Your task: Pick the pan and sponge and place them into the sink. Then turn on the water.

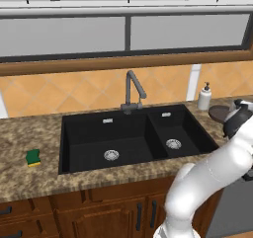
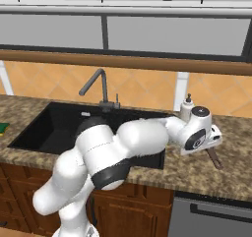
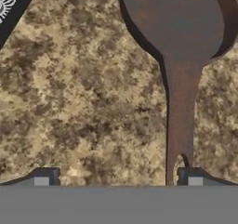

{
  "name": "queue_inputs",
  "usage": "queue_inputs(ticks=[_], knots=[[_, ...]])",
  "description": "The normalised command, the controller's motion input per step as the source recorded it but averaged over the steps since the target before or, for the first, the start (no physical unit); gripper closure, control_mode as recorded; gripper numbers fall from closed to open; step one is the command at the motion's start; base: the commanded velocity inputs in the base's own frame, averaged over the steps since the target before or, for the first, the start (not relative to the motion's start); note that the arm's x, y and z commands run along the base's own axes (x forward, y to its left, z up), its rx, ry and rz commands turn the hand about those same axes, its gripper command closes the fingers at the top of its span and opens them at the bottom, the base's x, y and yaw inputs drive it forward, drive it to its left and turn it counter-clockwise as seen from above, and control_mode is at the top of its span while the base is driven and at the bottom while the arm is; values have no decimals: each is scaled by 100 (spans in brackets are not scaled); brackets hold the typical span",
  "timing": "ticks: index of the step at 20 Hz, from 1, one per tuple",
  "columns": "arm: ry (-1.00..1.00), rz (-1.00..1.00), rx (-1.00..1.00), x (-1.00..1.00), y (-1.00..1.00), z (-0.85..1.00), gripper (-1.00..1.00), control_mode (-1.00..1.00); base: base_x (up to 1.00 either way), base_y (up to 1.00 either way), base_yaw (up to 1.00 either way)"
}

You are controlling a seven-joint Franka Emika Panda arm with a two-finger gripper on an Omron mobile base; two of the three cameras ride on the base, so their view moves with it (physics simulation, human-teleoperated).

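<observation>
Fingers [image 3: 118, 177] spread wide above counter; pan [image 3: 179, 21] handle beside right one

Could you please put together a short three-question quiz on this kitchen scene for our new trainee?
1. True or false: the sponge already lies inside the sink.
2. Which part of the pan lies nearest the open gripper in the hand view: (a) the far rim, (b) the handle, (c) the underside?
3. What white thing stands on the counter beside the sink's smaller basin?

Key
1. False: it lies on the counter, left of the sink.
2. (b): the handle runs down toward the fingertips, close beside one of them.
3. The soap dispenser.
</observation>
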Motion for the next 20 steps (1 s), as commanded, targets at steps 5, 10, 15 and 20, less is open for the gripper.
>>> queue_inputs(ticks=[5,10,15,20], knots=[[8,0,7,33,-59,-2,-100,-100,0,0,0],[14,0,4,28,-48,-21,-100,-100,0,0,0],[16,0,2,26,-42,-34,-100,-100,0,0,0],[10,0,2,9,-33,-38,-100,-100,0,0,0]])
